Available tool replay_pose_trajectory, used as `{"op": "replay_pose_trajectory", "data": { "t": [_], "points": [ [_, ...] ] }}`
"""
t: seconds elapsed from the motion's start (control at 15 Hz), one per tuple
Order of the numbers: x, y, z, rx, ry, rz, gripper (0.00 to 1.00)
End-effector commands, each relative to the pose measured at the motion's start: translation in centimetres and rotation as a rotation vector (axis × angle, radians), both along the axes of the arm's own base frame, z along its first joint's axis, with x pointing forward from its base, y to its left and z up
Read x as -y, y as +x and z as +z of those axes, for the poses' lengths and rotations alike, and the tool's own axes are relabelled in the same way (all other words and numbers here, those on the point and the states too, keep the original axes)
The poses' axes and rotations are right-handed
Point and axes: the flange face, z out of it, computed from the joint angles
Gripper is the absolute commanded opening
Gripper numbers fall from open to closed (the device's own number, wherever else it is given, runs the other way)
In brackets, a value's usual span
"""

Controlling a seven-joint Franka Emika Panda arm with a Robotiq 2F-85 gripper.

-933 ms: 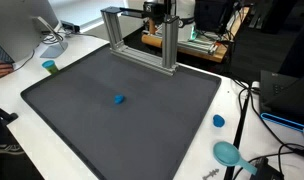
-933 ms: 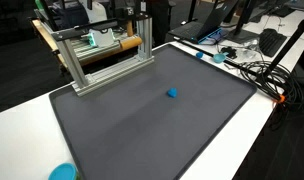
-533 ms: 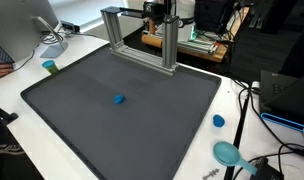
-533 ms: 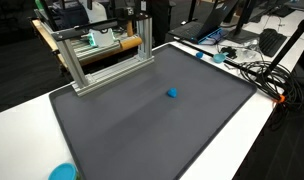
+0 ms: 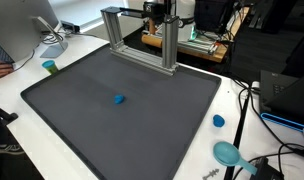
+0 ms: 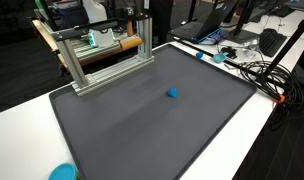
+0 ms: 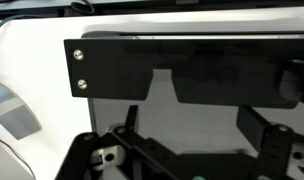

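Mat: dark grey, matt, finely textured, rubber-like; you get no shine off it in both exterior views.
Small blue piece: looks like plastic with a dull finish.
Aluminium frame: bare extruded metal, satin, faintly reflective.
Tabletop: white, smooth, slight sheen.
Teal dish: glossy plastic.
In your wrist view the black plate is glossy and smooth, and its two screws are bright polished metal.

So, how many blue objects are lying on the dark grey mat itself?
1: a small round blue object near the middle of the dark grey rectangular mat. Other bluish items lie off it, on the white table. Nothing seems hidden.
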Motion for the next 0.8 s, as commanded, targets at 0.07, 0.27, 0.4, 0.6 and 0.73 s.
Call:
{"op": "replay_pose_trajectory", "data": {
  "t": [0.07,0.27,0.4,0.6,0.73],
  "points": [
    [-4.3,-4.4,4.2,0.168,0.065,-0.087,1.00],
    [-6.9,-3.9,3.5,0.181,0.168,-0.109,1.00],
    [-8.7,-3.8,1.4,0.190,0.247,-0.185,1.00],
    [-8.7,-3.6,1.4,0.166,0.222,-0.165,1.00],
    [-8.6,-3.6,1.5,0.169,0.220,-0.165,1.00]
  ]
}}
